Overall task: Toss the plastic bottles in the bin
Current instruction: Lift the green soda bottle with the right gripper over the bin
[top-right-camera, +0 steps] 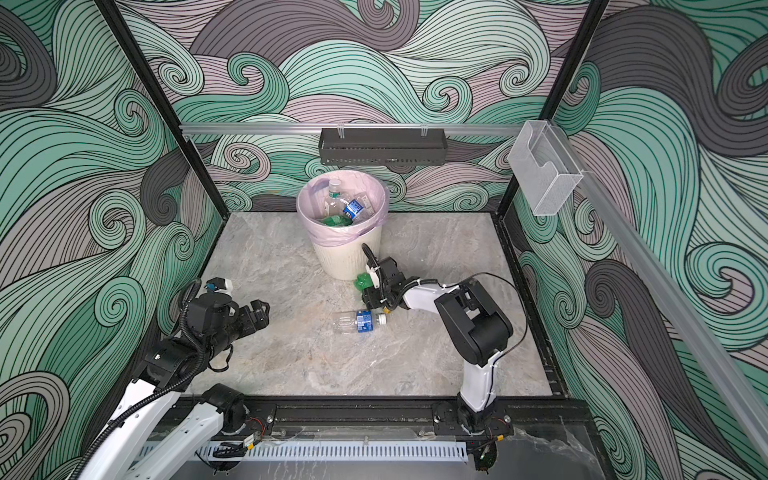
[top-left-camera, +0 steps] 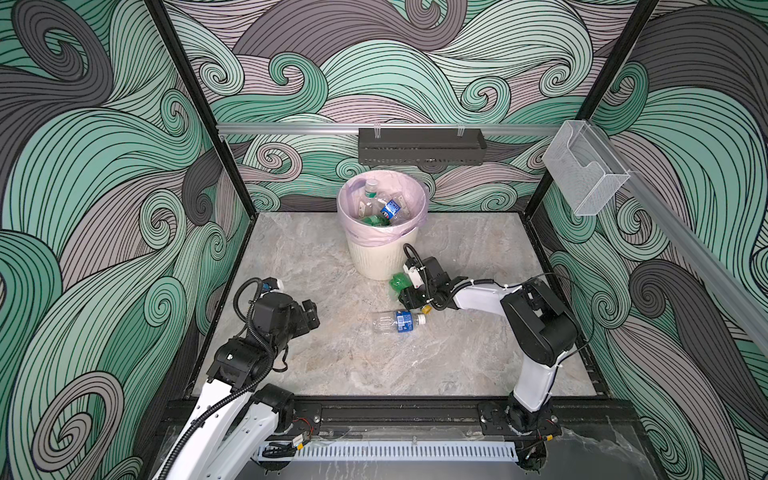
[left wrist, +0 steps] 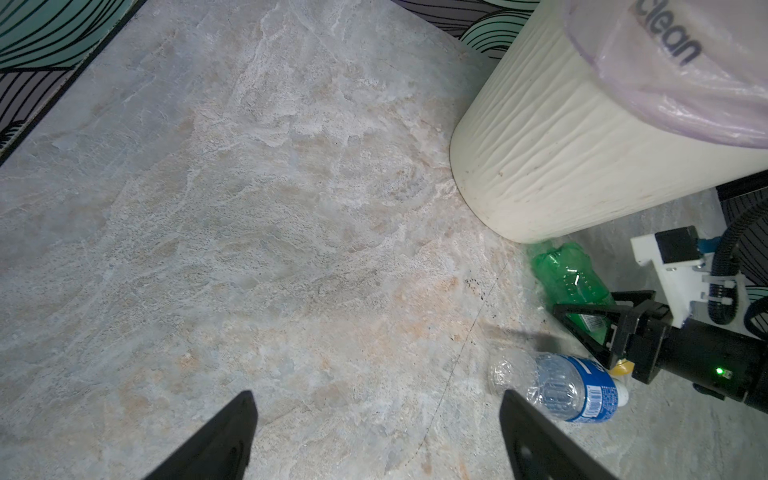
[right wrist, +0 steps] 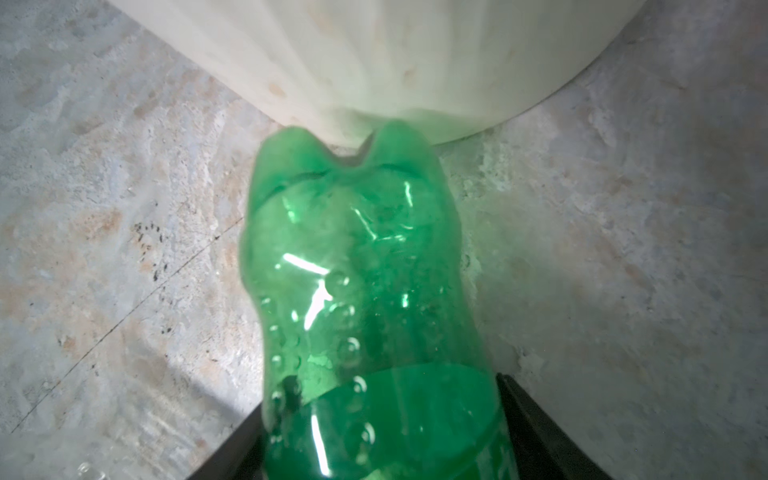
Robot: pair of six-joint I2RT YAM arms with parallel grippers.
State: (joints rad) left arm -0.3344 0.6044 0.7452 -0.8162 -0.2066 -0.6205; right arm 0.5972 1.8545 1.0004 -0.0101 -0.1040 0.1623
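The translucent green plastic bottle point(right wrist: 365, 291), lying at five o'clock of the round cream ribbed bin point(top-left-camera: 374, 257) with its base against the bin's wall, is clasped on both sides by the part-closed right gripper point(right wrist: 380, 395), seemingly for lifting over the rim. The left gripper point(left wrist: 376, 399) is spread wide and empty at nine o'clock of the clear blue-labelled bottle point(top-left-camera: 397, 322). The green bottle's cap end is largely hidden under the wrist.

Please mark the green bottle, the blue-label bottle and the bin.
green bottle point(right wrist: 365, 291): right wrist view, its body
blue-label bottle point(top-left-camera: 405, 322): in a top view, its label
bin point(top-left-camera: 370, 257): in a top view, cream wall
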